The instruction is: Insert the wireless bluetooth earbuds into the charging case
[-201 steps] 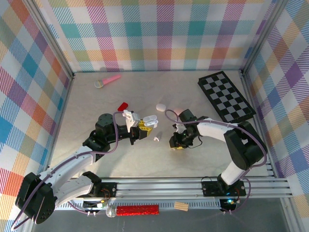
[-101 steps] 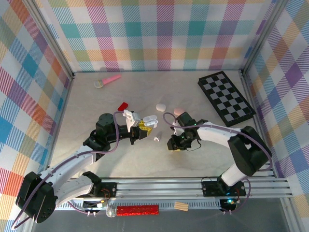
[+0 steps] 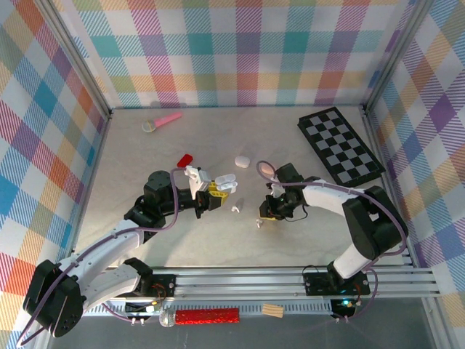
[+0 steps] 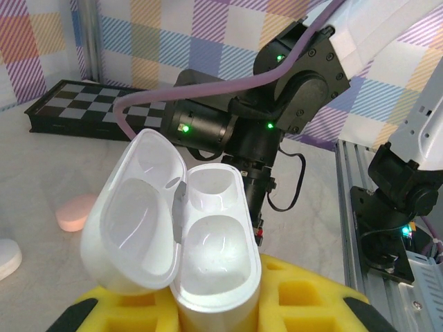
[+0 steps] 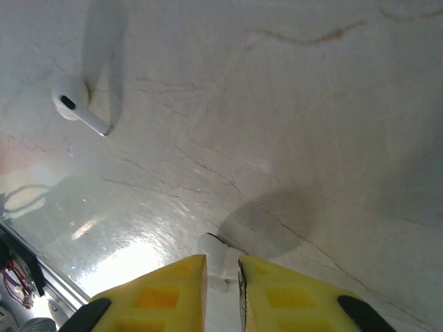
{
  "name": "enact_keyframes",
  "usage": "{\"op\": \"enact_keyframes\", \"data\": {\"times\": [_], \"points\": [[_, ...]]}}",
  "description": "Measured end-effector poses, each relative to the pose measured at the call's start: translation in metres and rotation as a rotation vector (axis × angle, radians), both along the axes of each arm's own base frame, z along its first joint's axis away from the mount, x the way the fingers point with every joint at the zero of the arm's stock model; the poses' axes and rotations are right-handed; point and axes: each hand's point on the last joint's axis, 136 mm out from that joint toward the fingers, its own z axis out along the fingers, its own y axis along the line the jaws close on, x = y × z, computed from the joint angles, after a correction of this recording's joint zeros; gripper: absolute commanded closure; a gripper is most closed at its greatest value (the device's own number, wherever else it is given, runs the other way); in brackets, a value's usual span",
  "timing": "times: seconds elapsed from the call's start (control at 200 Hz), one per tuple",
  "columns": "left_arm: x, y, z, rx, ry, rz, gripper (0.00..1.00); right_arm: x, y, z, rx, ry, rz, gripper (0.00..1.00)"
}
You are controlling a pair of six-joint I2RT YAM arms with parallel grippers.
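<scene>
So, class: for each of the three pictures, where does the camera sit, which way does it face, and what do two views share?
Top external: above and behind the arm bases, looking down on the table; both arms show, with the left gripper and right gripper.
Left wrist: on the left arm, facing across to the right arm; its yellow pads hold the open charging case.
Right wrist: facing down at the tabletop; its pads flank an earbud, a second earbud lying loose.
Shared: the checkerboard, in top and left wrist views.

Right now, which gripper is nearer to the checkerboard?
Right. The right gripper, flanking an earbud, is below-left of the checkerboard in the top view; the left gripper, holding the open white case, is farther left.
</scene>
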Motion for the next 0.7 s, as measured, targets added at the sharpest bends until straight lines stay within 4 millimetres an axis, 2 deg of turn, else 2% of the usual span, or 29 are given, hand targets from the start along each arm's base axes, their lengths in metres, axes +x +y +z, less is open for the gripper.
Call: {"op": "enact_keyframes", "data": {"times": [0.195,0.425,0.525,0.695], "points": [[0.0,0.0,0.0,0.001,-0.002,0.0,1.0,-0.007,-0.001,-0.007,0.006,0.027,-0.006,0.81],[0.0,0.0,0.0,0.002,-0.002,0.0,1.0,-0.006,0.003,-0.011,0.025,0.042,-0.011,0.81],[0.0,0.0,0.0,0.002,-0.001,0.0,1.0,-0.005,0.005,-0.01,0.038,0.04,-0.013,0.85],[0.0,0.0,-0.001,0.003,0.0,0.0,1.0,-0.003,0.008,-0.01,0.057,0.042,-0.027,0.97]]}}
